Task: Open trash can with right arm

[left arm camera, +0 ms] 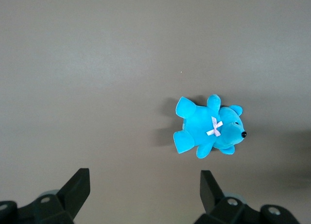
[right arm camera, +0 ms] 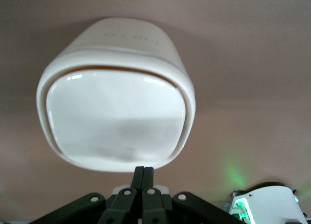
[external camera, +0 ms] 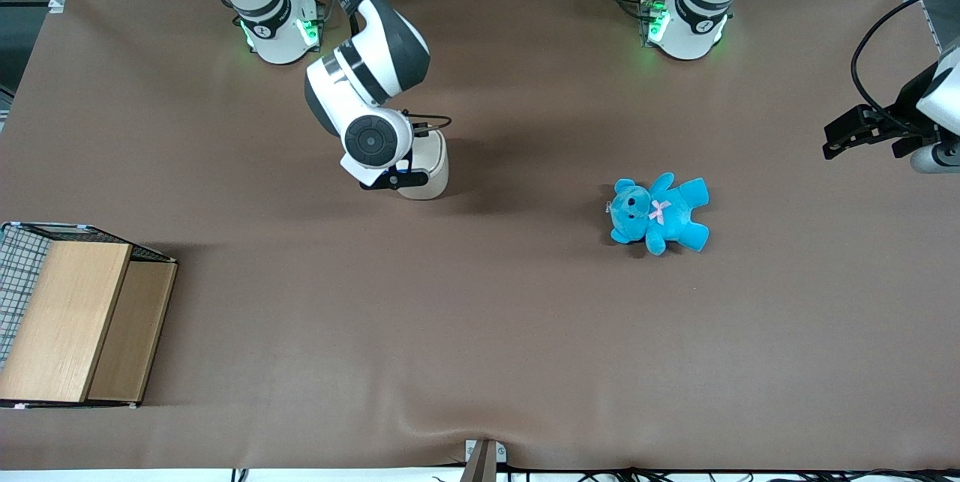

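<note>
The cream-white trash can point(external camera: 429, 167) stands on the brown table, mostly hidden in the front view by the right arm's wrist point(external camera: 375, 139). In the right wrist view the trash can point(right arm camera: 116, 95) fills the middle, its flat lid up with a thin tan seam along one rim. My gripper point(right arm camera: 144, 171) is shut, its two black fingers pressed together with nothing between them. The fingertips sit at the lid's rim; I cannot tell whether they touch it. In the front view the gripper point(external camera: 396, 178) is over the can's far edge.
A blue teddy point(external camera: 658, 212) lies on the table toward the parked arm's end; it also shows in the left wrist view point(left arm camera: 209, 131). A wooden box point(external camera: 75, 321) with a wire basket point(external camera: 19, 264) stands near the working arm's end, close to the front camera.
</note>
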`<state>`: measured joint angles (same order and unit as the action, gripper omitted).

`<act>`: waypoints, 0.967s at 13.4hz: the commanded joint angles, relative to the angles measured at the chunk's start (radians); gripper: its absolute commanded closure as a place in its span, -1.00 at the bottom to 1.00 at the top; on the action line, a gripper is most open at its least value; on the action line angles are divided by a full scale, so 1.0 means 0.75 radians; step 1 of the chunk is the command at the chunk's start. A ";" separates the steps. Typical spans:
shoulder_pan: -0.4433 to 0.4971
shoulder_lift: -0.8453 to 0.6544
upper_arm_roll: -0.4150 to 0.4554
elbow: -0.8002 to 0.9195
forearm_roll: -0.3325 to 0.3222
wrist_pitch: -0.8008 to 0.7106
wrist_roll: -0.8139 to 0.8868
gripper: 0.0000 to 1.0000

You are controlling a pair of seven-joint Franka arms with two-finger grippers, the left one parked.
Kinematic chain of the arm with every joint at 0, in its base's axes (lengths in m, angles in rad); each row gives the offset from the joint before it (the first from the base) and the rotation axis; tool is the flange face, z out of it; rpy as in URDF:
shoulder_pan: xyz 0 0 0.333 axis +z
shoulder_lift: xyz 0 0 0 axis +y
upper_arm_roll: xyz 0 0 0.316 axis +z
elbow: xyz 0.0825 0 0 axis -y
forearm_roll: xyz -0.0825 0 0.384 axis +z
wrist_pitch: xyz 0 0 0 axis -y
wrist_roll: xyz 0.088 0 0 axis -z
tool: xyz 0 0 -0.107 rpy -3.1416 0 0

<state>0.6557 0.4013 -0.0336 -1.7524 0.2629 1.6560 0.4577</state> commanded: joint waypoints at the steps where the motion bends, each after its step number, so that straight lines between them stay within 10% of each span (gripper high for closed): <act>1: -0.021 0.040 0.010 0.003 -0.007 0.034 0.005 1.00; 13: -0.030 0.105 0.010 0.007 -0.017 0.071 0.007 1.00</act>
<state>0.6454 0.4468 -0.0338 -1.7491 0.2590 1.6825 0.4583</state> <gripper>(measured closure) 0.991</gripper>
